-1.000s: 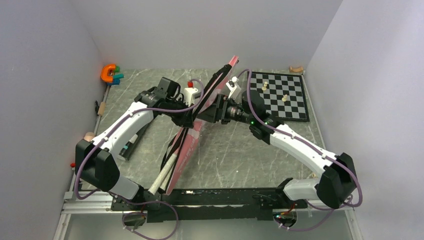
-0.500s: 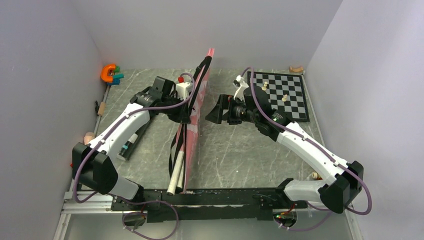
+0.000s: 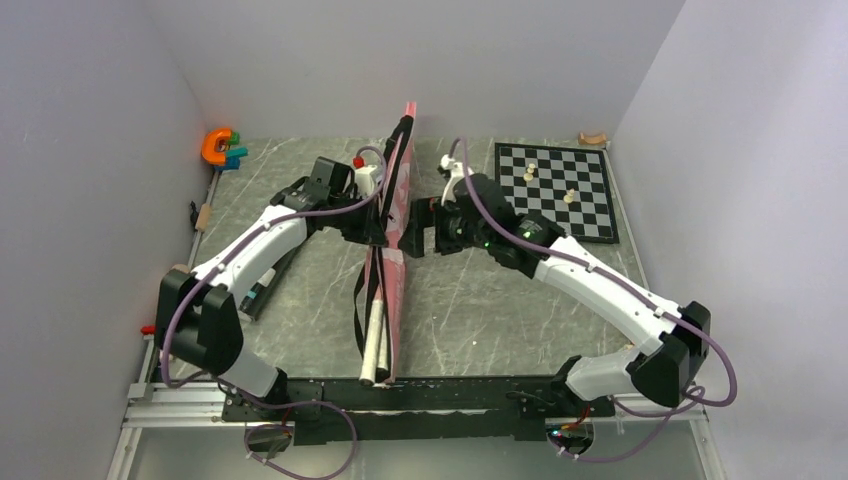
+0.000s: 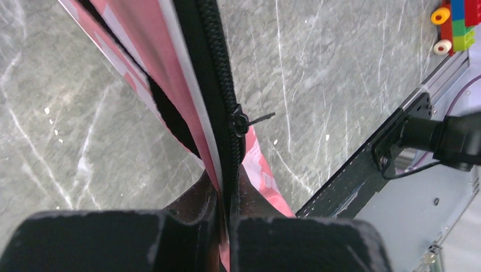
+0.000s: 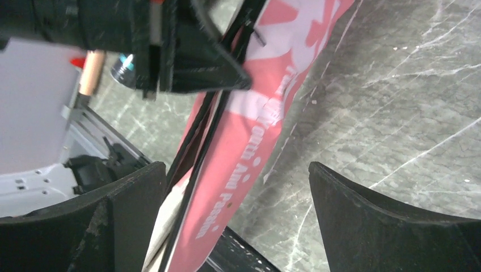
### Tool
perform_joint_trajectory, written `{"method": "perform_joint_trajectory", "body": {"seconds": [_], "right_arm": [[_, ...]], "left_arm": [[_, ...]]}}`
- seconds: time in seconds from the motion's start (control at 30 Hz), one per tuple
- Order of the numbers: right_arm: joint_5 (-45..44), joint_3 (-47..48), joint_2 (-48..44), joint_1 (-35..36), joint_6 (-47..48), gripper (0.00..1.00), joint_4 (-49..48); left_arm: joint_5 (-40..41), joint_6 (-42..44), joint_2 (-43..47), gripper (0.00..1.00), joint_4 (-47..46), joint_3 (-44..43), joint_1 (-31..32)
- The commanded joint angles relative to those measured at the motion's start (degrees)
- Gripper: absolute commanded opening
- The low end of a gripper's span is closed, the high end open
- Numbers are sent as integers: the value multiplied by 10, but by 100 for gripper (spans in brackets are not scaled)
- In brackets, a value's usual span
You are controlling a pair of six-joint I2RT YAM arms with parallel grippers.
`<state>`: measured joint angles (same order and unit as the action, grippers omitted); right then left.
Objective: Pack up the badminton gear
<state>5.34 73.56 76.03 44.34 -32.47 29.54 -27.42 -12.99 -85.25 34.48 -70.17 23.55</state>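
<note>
The grey marbled worktop (image 3: pixel 470 310) carries everything. The long pink racket bag (image 3: pixel 392 290) stands on its edge down the middle of it, running from the near rail up toward the far wall, its far end lifted off the surface. Its black strap hangs along the left side. At the far right lies the chessboard (image 3: pixel 585 218), flat and well apart from the bag. The long black tube (image 3: pixel 262 285) lies on the worktop at the left, beside the left arm.

The left claw (image 4: pixel 227 221) is clamped tight on the bag's upper edge, its two pads pressed against the black zipper (image 4: pixel 218 85). The right claw (image 5: pixel 235 170) sits just to the right of the bag with its jaws spread wide, holding nothing; the bag's pink printed side fills part of the gap in front of it.

Pale racket handles (image 3: pixel 374 345) stick out of the bag's near end. The orange and teal toy (image 3: pixel 222 147) rests in the far left corner. Two pale pieces (image 3: pixel 530 170) stand on the chessboard.
</note>
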Motion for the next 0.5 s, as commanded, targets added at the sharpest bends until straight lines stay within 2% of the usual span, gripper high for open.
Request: {"method": "perform_joint_trajectory", "body": {"seconds": [0.0, 0.3, 0.47], "right_arm": [[-107, 17, 11, 59, 41, 100, 10], [-255, 44, 93, 179, 73, 100, -12], [-346, 61, 155, 207, 63, 100, -27]], "left_arm": [[-42, -38, -38, 0, -60, -49, -4], [-26, -56, -61, 0, -80, -58, -3], [-29, -55, -62, 0, -81, -56, -2]]}}
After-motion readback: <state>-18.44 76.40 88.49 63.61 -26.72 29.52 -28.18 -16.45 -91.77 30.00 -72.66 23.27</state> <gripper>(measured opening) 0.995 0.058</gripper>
